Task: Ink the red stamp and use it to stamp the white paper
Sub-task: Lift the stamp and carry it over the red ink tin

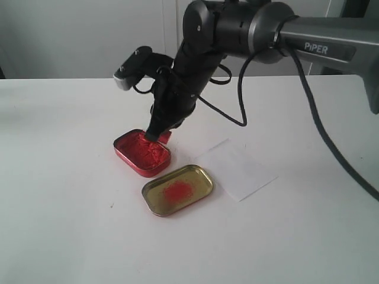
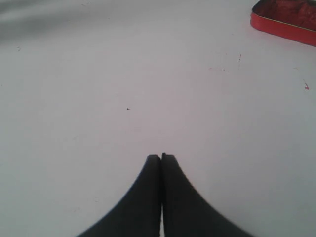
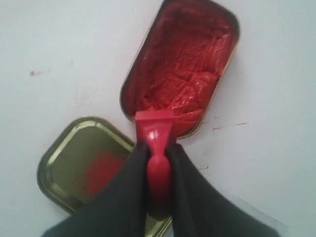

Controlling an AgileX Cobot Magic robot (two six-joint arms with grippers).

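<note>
In the exterior view, the right arm (image 1: 249,26) comes in from the upper right of the frame and bends down toward the centre left. There the right hand (image 1: 155,133) points steeply down at the far edge of the open ink tin (image 1: 127,158). A sliver of the red stamp (image 1: 164,137) shows beside the fingertips. The gold lid (image 1: 198,177) lies just below and right of the tin, inner face up with a red smear. The white paper (image 1: 237,170) lies flat at centre right, near the lid and apart from the tin. That is probably so the inked stamp needs only a short carry.

In the left wrist view, the left hand (image 2: 161,157) hovers over the bare surface (image 2: 98,98), its fingers pressed together on nothing. Only a corner of the ink tin (image 2: 281,27) shows at the upper right. The hand looks parked clear of the work.

In the right wrist view, the right hand (image 3: 158,148) pinches the red stamp (image 3: 154,123) by its narrow handle, which leaves the square base free to meet the ink. The base sits at the lower rim of the tin, at the edge of the crumpled red ink pad (image 3: 182,69). Whether it is pressing into the ink, I cannot tell. The gold lid (image 3: 64,153) is at the lower left. Inking looks like the step in hand, and the paper is yet to be reached.
</note>
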